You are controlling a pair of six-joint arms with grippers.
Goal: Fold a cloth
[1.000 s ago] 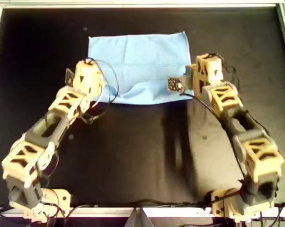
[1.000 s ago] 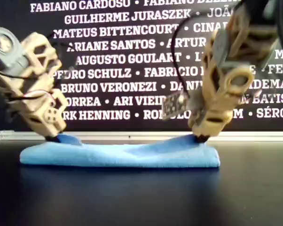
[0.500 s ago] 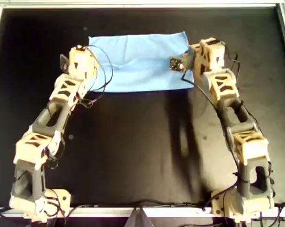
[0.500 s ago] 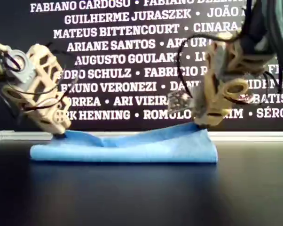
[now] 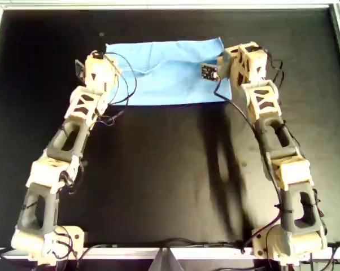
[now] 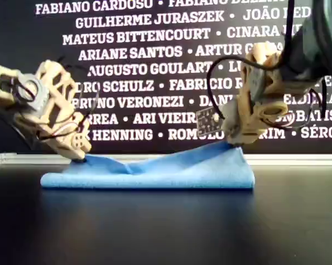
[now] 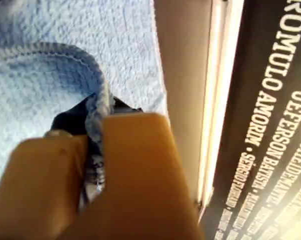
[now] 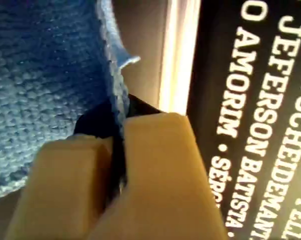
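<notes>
The light-blue cloth [image 5: 164, 73] lies doubled over near the far side of the black table, its folded edge toward the arms' bases. My left gripper [image 5: 98, 56] is shut on the upper layer's hem at the overhead view's left end; in the left wrist view the hem [image 7: 98, 107] runs between the tan fingers [image 7: 140, 165]. My right gripper [image 5: 223, 56] is shut on the hem at the overhead view's right end, holding it a little above the table [image 6: 235, 142]. The cloth [image 6: 171, 168] sags between the two grips. In the right wrist view the cloth edge [image 8: 113, 95] is pinched.
A metal frame [image 5: 158, 5] borders the black table [image 5: 170, 180] just beyond the cloth. Behind it stands a dark banner [image 6: 155, 55] with white names. A small circuit board [image 5: 208, 71] hangs off the right arm over the cloth.
Both grippers have carried the held hem away from the bases toward the table's far edge. The cloth's visible band is narrower and its upper layer lies closer over the lower one.
</notes>
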